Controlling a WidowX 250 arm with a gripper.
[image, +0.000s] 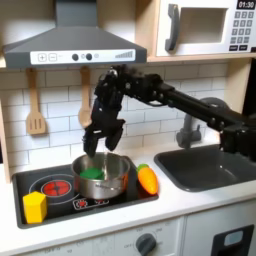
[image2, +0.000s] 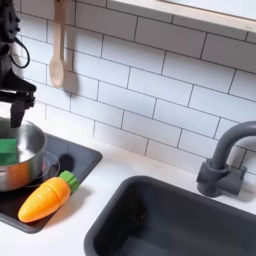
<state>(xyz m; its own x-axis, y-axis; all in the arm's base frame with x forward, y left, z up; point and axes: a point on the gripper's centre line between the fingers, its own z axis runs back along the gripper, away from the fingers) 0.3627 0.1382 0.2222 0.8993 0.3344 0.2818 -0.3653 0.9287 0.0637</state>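
In the first exterior view the hand (image: 99, 146) hangs just above the pot (image: 101, 176), fingers pointing down and spread a little, with nothing between them; the pot stands on the stove (image: 60, 200), right of the red burner ring, and a green thing (image: 92, 173) lies inside it; the pot is round and upright, mouth up, so it has no long axis to speak of, and a loop handle can be made out on its front; the carrot (image: 147, 179) lies just beside the pot on the first exterior view's right, its long axis running toward the camera with the green top at the far end; a yellow block (image: 35, 207) stands at the stove's front left corner, well apart; the risk, as a judgement, is that a lowering finger catches the rim and tips or slides the pot into the carrot, rolling it off onto the desk (image: 190, 205).

In the second exterior view the hand sits at the left edge over the pot (image2: 22, 165), too cropped to tell how far it is open; the carrot (image2: 45, 199) lies slantwise, green top toward the back right and clear of the pot, blunt orange end toward the front left; the sink (image2: 170, 215) and tap (image2: 225, 160) stand well apart on the second exterior view's right.
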